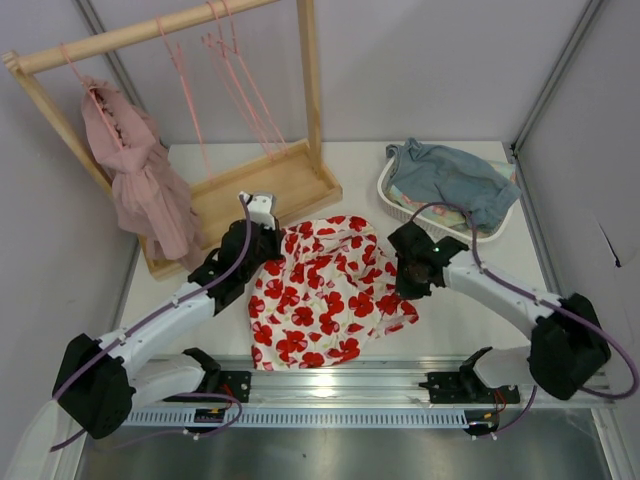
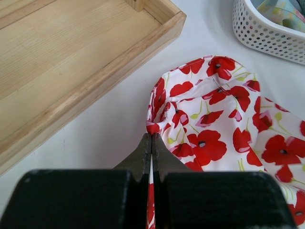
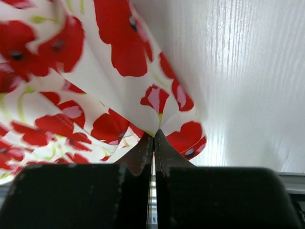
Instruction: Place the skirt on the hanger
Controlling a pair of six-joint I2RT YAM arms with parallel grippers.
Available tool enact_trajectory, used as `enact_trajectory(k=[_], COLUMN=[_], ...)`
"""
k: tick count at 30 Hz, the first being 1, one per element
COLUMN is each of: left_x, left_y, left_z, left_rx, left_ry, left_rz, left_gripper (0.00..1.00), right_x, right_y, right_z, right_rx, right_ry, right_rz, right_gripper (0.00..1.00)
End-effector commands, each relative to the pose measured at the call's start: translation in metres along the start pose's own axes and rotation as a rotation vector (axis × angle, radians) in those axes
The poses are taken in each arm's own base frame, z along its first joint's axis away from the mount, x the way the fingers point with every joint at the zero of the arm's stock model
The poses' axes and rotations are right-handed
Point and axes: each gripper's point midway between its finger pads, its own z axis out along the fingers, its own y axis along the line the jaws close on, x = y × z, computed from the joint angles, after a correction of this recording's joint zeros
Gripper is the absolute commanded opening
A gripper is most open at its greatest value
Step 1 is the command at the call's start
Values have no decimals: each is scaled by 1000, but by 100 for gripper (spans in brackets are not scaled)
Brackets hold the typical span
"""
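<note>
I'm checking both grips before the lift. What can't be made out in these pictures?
Top view: both gripper tips hidden under their own wrists, at the skirt.
Left wrist view: the left gripper covers how deep the cloth is pinched; pink hangers outside the frame.
Right wrist view: the right gripper does likewise.
Basket: blue-grey cloth hides most contents, top view.

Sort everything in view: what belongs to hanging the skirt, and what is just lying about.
Job in hand: floral skirt; pink hangers on the rail; wooden rack; left end effector and right end effector, both shut on the skirt's edges.
Lying about: dusty-pink ruffled garment; white perforated basket; blue-grey cloth in it.
</note>
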Motion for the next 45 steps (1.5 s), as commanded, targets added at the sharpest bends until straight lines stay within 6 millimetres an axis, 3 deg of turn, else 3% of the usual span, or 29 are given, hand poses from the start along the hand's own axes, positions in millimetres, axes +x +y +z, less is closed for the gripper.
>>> enact_trajectory(k=[1, 4, 5, 8, 10, 13, 15, 17, 20, 23, 27, 31, 33, 34, 36, 39, 45], left_x=[-26, -24, -22, -20, -21, -18, -16, -16, -17, -20, -19, -13, -11, -10, -10, -9, -2], left_y=[-3, -5, -4, -1, -1, -1, -2, -3, -8, -15, -17, -18, -19, -20, -19, -19, -22], left_z=[-3, -1, 0, 1, 0, 1, 3, 4, 5, 5, 10, 16, 17, 17, 17, 18, 20], left_rx=[-5, -1, -6, -19, -19, -18, -15, -10, 23, 65, 66, 67, 71, 74, 73, 71, 91], left_ry=[-47, -38, -32, -27, -29, -26, -20, -16, -22, -42, -22, 4, 8, 11, 7, 10, 28], left_rz=[-7, -5, -5, -2, -1, -1, 3, 10, 17, 32, 42, 42, 39, 39, 40, 50, 45], left_gripper=[0, 0, 0, 0, 0, 0, 0, 0, 0, 0, 0, 0, 0, 0, 0, 0, 0], right_x=[11, 39, 58, 80, 90, 84, 76, 63, 28, -21, -91, -159, -173, -178, -193, -195, -192], right_y=[-5, -16, -24, -45, -54, -50, -41, -23, 4, 20, 22, 33, 35, 34, 44, 54, 37], right_z=[-42, -48, -47, -52, -60, -75, -81, -87, -101, -104, -81, -43, -29, -13, -7, 12, 49], right_rx=[-50, -53, -35, 30, 57, 14, -55, -150, -260, -305, -320, -317, -278, -249, -282, -313, -133], right_ry=[12, 94, 162, 219, 242, 209, 196, 168, 54, -88, -227, -324, -320, -304, -356, -386, -390], right_rz=[14, 14, 21, 56, 58, 71, 74, 60, 34, 33, 144, 201, 221, 249, 270, 275, 218], right_gripper=[0, 0, 0, 0, 0, 8, 43, 72, 88, 91, 89, 80, 78, 75, 72, 68, 61])
